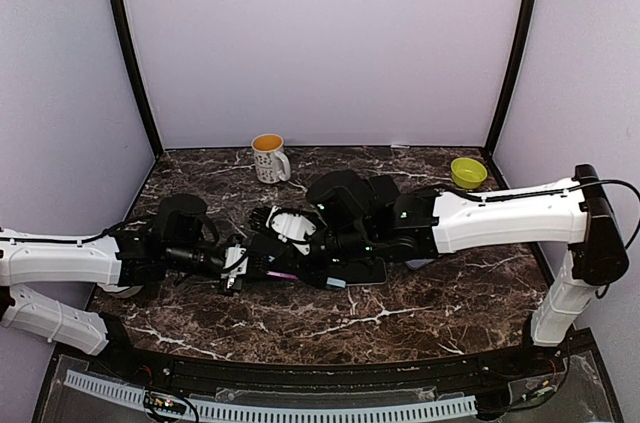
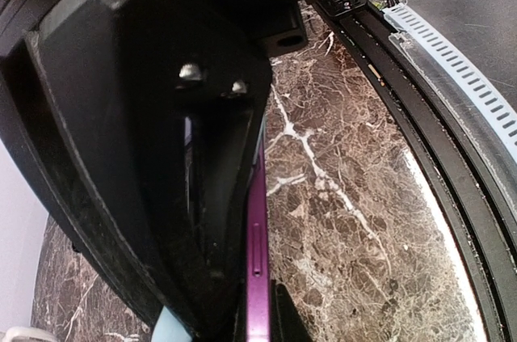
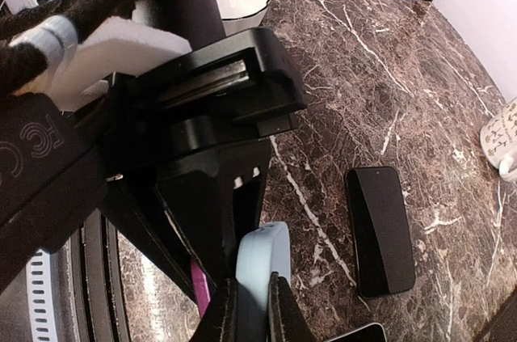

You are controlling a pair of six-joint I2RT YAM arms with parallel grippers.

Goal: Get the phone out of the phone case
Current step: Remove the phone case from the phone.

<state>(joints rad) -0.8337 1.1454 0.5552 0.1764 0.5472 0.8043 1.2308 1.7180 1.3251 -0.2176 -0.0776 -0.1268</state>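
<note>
The dark marbled desk (image 1: 400, 323) carries everything. The left arm (image 1: 60, 261) and the right arm (image 1: 510, 218) reach in low from either side and meet near its middle.

Toward the back stands a white patterned mug (image 1: 269, 158), upright, with its handle to the right. Its inside shows orange, but whether that is glaze or a fill cannot be told. A small green bowl (image 1: 467, 173) sits at the far right corner, well apart from the mug, its inside plain green. In the right wrist view a white bowl (image 3: 240, 1) with a scalloped rim stands behind the left arm, and what shows of its inside is plain white.

A black phone (image 3: 380, 229) lies flat on the desk beside the two claws, touching neither.

The right claw (image 3: 250, 311) is clamped on the rounded end of the light-blue phone case (image 3: 262, 265), one finger on each side. The case is held on edge between the two arms. The phone (image 2: 257, 261) shows only as a thin purple edge with a narrow slot in it, running along the inner face of the left claw (image 1: 236, 269) and just beside the case. Only one finger of the left claw can be made out clearly, but it is closed on the purple edge.
</note>
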